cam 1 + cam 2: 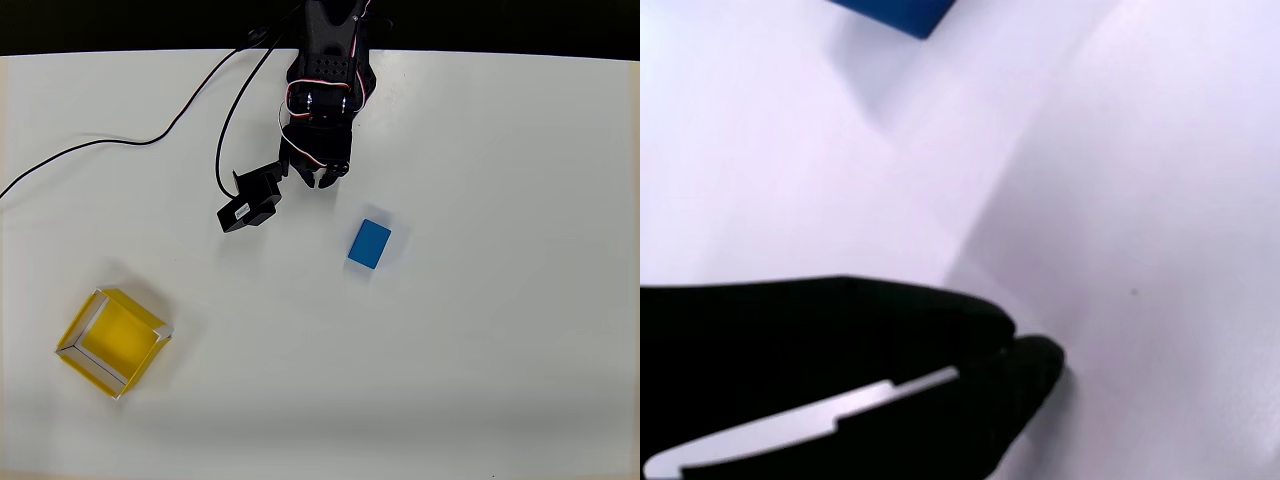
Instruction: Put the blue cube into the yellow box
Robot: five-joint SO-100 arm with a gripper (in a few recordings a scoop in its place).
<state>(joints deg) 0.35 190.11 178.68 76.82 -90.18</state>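
Blue cube (370,244): smooth, matte, rectangular, flat on white surface (500,330). Black pincer (322,178) near, above-left overhead, tips together, empty. Yellow box (113,342) well apart, lower left.

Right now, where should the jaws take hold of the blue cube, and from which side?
From above, closing across the blue cube's shorter width on its two long side faces. In the overhead view it lies flat on the table, slightly rotated, clear all round, so the gripper would need turning to match.
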